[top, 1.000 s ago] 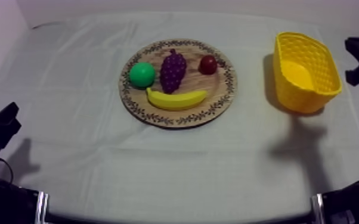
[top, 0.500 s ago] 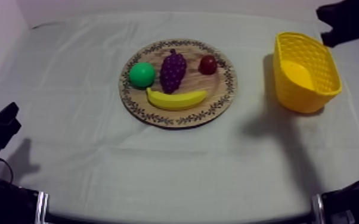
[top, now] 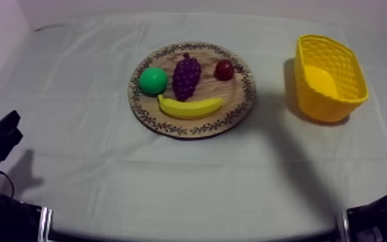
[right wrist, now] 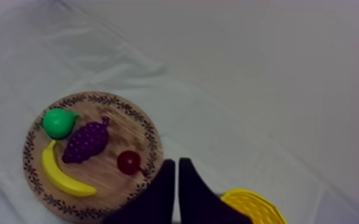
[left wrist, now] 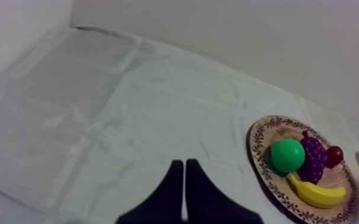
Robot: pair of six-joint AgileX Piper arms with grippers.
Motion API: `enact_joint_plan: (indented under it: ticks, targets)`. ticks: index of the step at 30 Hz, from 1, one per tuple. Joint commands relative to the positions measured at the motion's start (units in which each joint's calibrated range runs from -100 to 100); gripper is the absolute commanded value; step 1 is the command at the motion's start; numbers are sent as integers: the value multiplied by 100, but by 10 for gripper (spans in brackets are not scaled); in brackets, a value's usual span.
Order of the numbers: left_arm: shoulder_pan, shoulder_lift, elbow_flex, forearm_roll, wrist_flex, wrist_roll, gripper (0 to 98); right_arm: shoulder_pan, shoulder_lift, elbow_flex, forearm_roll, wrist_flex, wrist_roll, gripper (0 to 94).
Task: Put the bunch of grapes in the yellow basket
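Reach | dark purple toy bunch of grapes (top: 186,76) on round wooden board (top: 233,95) | left gripper (left wrist: 184,164), right gripper (right wrist: 176,162) clenched, empty | we should open right wide, descend centred.

**Items Outside the Task: Position Reference**

Reference item: the yellow, curved toy banana (top: 189,107). It lies flat, with both tips turned toward the far edge of the table.

- Green, rounded toy pear (top: 153,81): just beyond the banana's left tip as the top view shows it, on the far side and very close to it.
- Small red fruit (top: 224,69), round and dark red: beyond the banana's right tip, on the far side, clearly apart from it.
- Grey-white cloth (top: 106,167): spread all around the banana, marked by shallow creases.
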Motion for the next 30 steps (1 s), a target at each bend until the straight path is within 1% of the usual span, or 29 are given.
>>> enact_joint_plan:
  ticks: [1,5,14,20,25,30]
  targets:
    - [1,0,-4,2,3,-1,1,-138,188,-401,63,108,-127,3]
    - [1,0,-4,2,3,-1,1,-378,558,-808,204,313,-322,3]
    - [1,0,-4,2,3,1,1,-788,1547,-1743,431,742,-715,3]
    - [1,0,-4,2,3,2,1,-998,2137,-2261,521,1034,-962,3]
    - [1,0,-4,2,3,0,1,-1075,2670,-2562,518,1065,-1045,3]
    - [1,0,-4,2,3,-1,1,-1154,3198,-2716,619,988,-1196,3]
